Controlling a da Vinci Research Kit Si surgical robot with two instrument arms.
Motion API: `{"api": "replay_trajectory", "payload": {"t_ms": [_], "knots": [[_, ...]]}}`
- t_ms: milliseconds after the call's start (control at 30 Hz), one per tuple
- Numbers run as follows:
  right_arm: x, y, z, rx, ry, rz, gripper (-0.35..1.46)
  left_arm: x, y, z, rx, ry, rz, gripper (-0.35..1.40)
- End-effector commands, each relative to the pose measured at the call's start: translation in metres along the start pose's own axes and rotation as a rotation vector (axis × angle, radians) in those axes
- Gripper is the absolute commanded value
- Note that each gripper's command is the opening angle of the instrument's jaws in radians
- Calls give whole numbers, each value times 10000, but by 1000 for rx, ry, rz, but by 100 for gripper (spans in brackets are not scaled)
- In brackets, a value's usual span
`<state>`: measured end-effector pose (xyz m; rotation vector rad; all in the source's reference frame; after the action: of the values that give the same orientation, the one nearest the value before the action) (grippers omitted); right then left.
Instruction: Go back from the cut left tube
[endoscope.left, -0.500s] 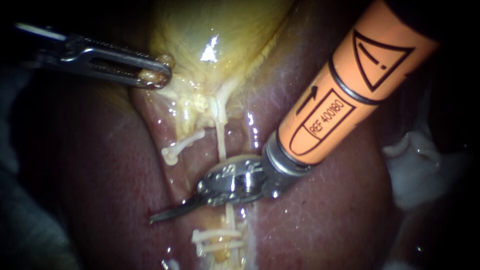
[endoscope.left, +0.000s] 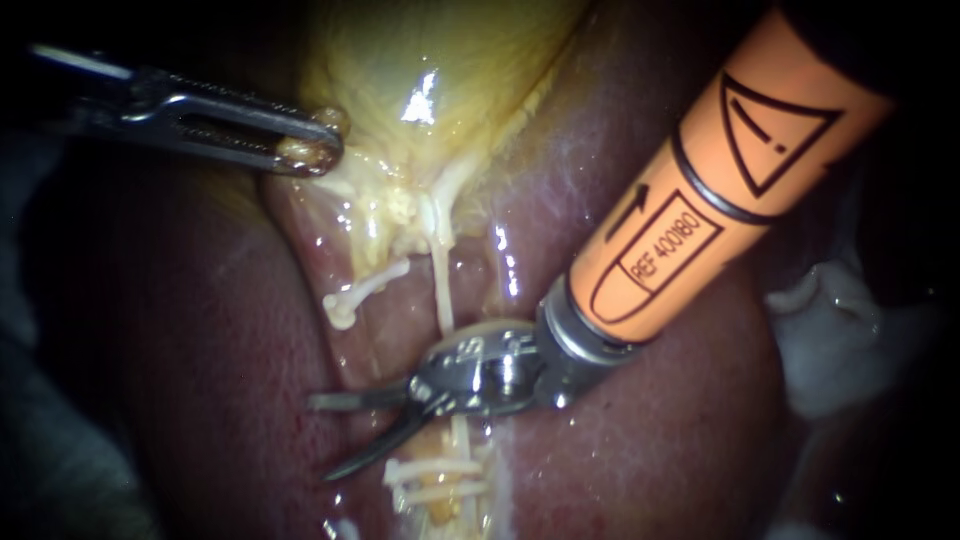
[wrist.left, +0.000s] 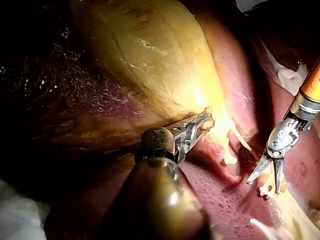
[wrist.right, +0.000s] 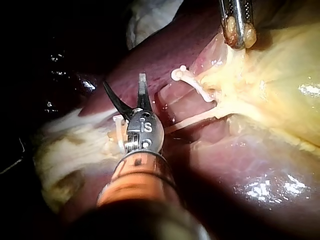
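My left instrument (endoscope.left: 312, 152) reaches in from the upper left, its jaws shut on a fold at the lower edge of the yellow gallbladder (endoscope.left: 420, 60). The cut left tube (endoscope.left: 352, 298) ends in a pale free stump, hanging from the gallbladder's neck. My right instrument (endoscope.left: 322, 438), with an orange sleeve, has two dark blades standing open, below and apart from that stump. Its metal wrist lies over the thin, whole right tube (endoscope.left: 440, 290). The right wrist view shows the open blades (wrist.right: 124, 81) holding nothing, and the stump (wrist.right: 181, 75) beside them. In the left wrist view, my left instrument (wrist.left: 202, 122) grips the gallbladder.
White clips (endoscope.left: 435, 480) cross the tissue just below the right instrument's wrist. Dark red liver (endoscope.left: 200, 330) surrounds the bed on both sides. A white gauze pad (endoscope.left: 830, 340) lies at the far right.
The right instrument's blades have opened from shut. Its wrist and shaft have slid slightly toward the lower right. The left instrument keeps its hold, unmoved.
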<state>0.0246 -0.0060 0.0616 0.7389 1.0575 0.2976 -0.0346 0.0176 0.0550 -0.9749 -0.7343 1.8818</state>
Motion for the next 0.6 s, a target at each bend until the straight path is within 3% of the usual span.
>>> {"api": "replay_trajectory", "payload": {"t_ms": [33,233,300,500,600], "knots": [[1,-3,-11,-30,8,-23,143,0,-1,0,-1,-1,0,-35],[4,-18,-93,-193,27,-121,145,0,-2,1,-1,-1,1,-35],[5,-20,-122,-241,2,-162,145,0,-2,1,-1,-1,1,-35],[0,-24,-179,-362,-203,-249,141,-1,-2,1,-1,0,1,-35],[-2,-23,-196,-400,-260,-276,140,-1,-2,2,0,0,1,-35]]}}
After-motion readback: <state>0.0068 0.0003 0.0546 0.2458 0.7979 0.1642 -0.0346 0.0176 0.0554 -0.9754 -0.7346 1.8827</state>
